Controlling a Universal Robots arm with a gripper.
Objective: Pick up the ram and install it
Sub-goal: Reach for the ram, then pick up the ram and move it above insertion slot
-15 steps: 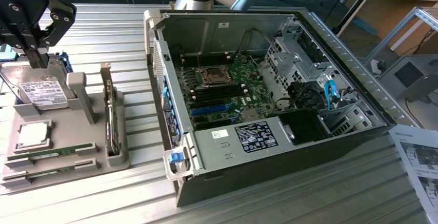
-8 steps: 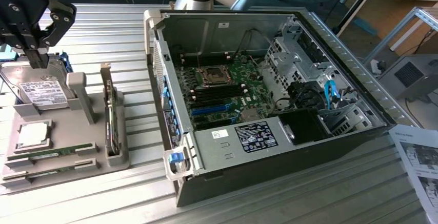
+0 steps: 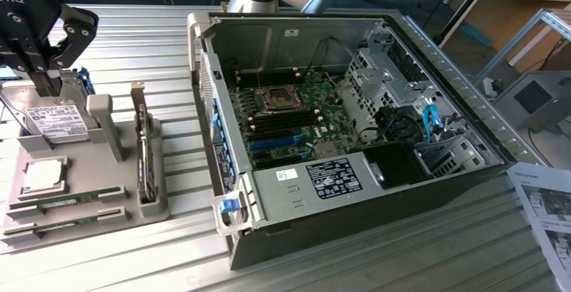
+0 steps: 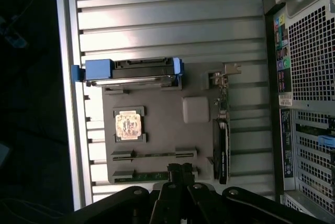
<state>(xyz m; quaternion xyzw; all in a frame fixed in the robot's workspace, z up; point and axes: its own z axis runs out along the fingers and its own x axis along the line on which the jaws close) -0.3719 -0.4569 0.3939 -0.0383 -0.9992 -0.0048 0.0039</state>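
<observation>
Two green ram sticks lie in slots at the near end of a grey parts tray (image 3: 116, 192): one ram (image 3: 67, 200) (image 4: 154, 155) and a second ram (image 3: 58, 225) (image 4: 138, 175) beside it. My black gripper (image 3: 49, 81) (image 4: 179, 170) hangs shut and empty well above the tray, over the hard drive end in the exterior view. In the wrist view its fingertips (image 4: 172, 170) overlap the second stick. The open computer case (image 3: 357, 138) lies at the exterior view's right, with black memory slots (image 3: 283, 121) on its green motherboard.
The tray also holds a hard drive (image 3: 53, 118) (image 4: 131, 69) in a blue carrier, a CPU (image 3: 40, 175) (image 4: 129, 125), an upright grey post (image 3: 103, 121) and a card with a metal bracket (image 3: 143, 158) (image 4: 221, 145). A printed sheet (image 3: 544, 205) lies to the right of the case in the exterior view.
</observation>
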